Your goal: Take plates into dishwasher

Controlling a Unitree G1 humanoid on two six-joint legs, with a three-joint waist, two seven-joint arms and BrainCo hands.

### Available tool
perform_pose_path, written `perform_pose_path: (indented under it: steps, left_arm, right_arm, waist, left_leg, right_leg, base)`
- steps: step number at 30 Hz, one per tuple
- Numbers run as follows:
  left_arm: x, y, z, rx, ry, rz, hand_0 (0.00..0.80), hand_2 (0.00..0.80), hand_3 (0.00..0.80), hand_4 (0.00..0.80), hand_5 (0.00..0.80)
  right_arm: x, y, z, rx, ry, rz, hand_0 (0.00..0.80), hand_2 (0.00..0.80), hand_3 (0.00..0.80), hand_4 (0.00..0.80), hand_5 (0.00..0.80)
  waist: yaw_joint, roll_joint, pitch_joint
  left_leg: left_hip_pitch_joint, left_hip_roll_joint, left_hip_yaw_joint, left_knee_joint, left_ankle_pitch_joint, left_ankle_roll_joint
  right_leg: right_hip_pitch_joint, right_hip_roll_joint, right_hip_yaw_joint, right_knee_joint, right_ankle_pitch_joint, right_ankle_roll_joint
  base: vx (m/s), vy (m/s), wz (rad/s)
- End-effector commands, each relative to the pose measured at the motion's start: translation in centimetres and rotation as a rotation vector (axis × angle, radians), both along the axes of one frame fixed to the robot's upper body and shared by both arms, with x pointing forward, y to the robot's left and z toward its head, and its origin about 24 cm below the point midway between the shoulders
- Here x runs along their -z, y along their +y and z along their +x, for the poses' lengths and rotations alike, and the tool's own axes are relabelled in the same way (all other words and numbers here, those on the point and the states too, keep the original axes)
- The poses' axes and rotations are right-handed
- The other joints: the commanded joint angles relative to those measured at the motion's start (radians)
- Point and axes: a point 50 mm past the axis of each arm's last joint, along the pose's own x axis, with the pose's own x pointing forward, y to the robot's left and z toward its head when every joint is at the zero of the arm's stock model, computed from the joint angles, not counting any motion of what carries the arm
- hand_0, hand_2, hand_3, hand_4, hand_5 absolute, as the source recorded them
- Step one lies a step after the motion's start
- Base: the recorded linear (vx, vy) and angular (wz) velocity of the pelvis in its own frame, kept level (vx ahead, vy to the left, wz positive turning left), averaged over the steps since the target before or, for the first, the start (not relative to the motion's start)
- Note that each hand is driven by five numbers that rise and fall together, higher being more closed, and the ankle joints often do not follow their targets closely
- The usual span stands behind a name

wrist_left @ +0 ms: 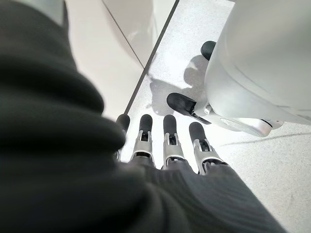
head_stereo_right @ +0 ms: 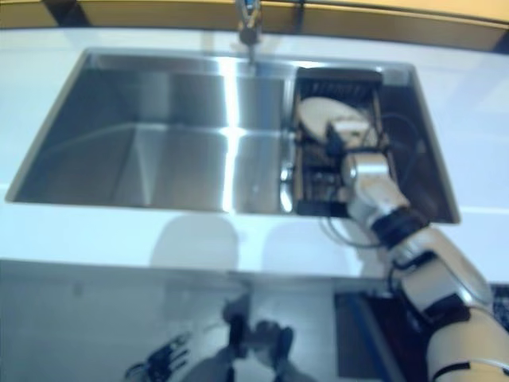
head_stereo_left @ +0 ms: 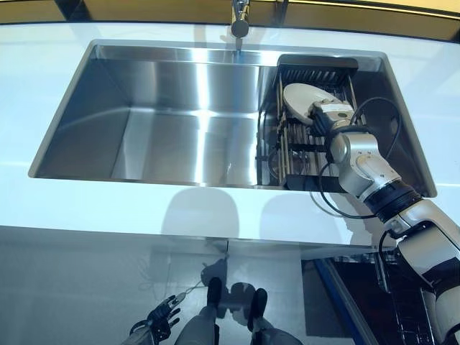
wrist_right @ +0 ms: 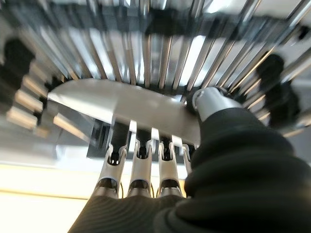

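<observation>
Left hand [head_stereo_left: 159,316] hangs idle at the near left below the counter [head_stereo_left: 215,208], fingers straight, holding nothing. Farther, in the right part of the sink [head_stereo_left: 180,122], the right hand [head_stereo_left: 327,116] pinches a plate [head_stereo_left: 298,97] between fingers and thumb at the rack [head_stereo_left: 316,154]. Judged progress: the plate is gripped but its transfer is not done. A dishwasher is visible.

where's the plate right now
In the left eye view the white plate leans in the dish rack at the right end of the sink, with the right hand on its near edge.
</observation>
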Motion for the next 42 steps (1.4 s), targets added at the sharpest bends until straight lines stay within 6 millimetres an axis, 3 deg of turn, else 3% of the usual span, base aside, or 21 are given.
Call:
perform_pose_path:
  steps: [1, 5, 13, 26, 31, 35, 42]
  left_arm:
    - [0.1, -0.9, 0.4, 0.033, -0.005, -0.013, 0.000, 0.000, 0.000, 0.000, 0.000]
    - [0.1, -1.1, 0.4, 0.040, -0.002, -0.018, 0.000, 0.000, 0.000, 0.000, 0.000]
    - [0.1, -0.8, 0.4, 0.052, 0.009, -0.003, 0.000, 0.000, 0.000, 0.000, 0.000]
    - [0.1, 0.6, -0.1, 0.010, 0.033, 0.030, 0.000, 0.000, 0.000, 0.000, 0.000]
    - [0.1, 1.2, -0.6, -0.008, 0.050, 0.041, 0.000, 0.000, 0.000, 0.000, 0.000]
    - [0.3, 1.4, -1.0, 0.000, 0.063, 0.046, 0.000, 0.000, 0.000, 0.000, 0.000]
    - [0.6, 1.4, -1.7, 0.026, 0.085, 0.049, 0.000, 0.000, 0.000, 0.000, 0.000]
  right_arm:
    - [-1.6, -1.0, 0.2, 0.103, -0.062, -0.127, 0.800, 0.800, 0.800, 0.800, 0.800]
    - [-2.8, -1.4, 0.1, 0.158, -0.133, -0.206, 0.800, 0.800, 0.800, 0.800, 0.800]
    - [-3.5, -2.7, -0.3, 0.167, -0.207, -0.154, 0.800, 0.800, 0.800, 0.800, 0.800]
    - [-10.3, -4.6, -3.2, 0.113, -0.424, 0.014, 0.800, 0.800, 0.800, 0.800, 0.800]
    - [-12.0, -5.2, -4.0, 0.030, -0.424, 0.241, 0.800, 0.800, 0.800, 0.800, 0.800]
    - [-11.1, -5.3, -3.5, -0.060, -0.357, 0.564, 0.800, 0.800, 0.800, 0.800, 0.800]
    - [-8.9, -5.6, -2.3, -0.145, -0.275, 0.928, 0.800, 0.800, 0.800, 0.800, 0.800]
  waist:
    - [0.015, 0.004, -0.031]
    - [0.019, 0.009, -0.036]
    - [0.017, -0.002, -0.048]
    - [-0.025, -0.045, -0.068]
    - [-0.043, -0.062, -0.085]
    - [-0.050, -0.069, -0.094]
    - [-0.056, -0.069, -0.112]
  left_leg:
    - [0.019, -0.021, 0.013, -0.004, -0.093, 0.010]
    - [0.016, -0.022, 0.009, -0.004, -0.092, 0.011]
    - [0.024, -0.023, 0.006, -0.004, -0.097, 0.014]
    - [0.052, -0.014, 0.030, -0.004, -0.110, 0.013]
    - [0.068, -0.011, 0.041, -0.004, -0.117, 0.013]
    - [0.084, -0.009, 0.049, -0.004, -0.123, 0.012]
    - [0.116, -0.004, 0.064, -0.004, -0.135, 0.012]
  right_leg:
    - [0.018, -0.039, -0.031, -0.001, -0.051, 0.059]
    - [0.017, -0.039, -0.032, -0.001, -0.052, 0.060]
    - [0.025, -0.037, -0.029, -0.001, -0.055, 0.063]
    - [0.041, -0.024, 0.007, -0.001, -0.054, 0.068]
    - [0.052, -0.019, 0.024, -0.001, -0.055, 0.069]
    - [0.063, -0.018, 0.032, -0.001, -0.057, 0.065]
    - [0.088, -0.017, 0.044, -0.001, -0.063, 0.057]
  base:
    - [-0.011, 0.010, 0.06]
    - [-0.008, 0.011, 0.05]
    - [0.000, 0.000, 0.00]
    - [0.001, -0.002, -0.01]
    - [0.017, -0.007, -0.06]
    - [0.013, -0.010, -0.09]
    - [0.022, -0.006, -0.10]
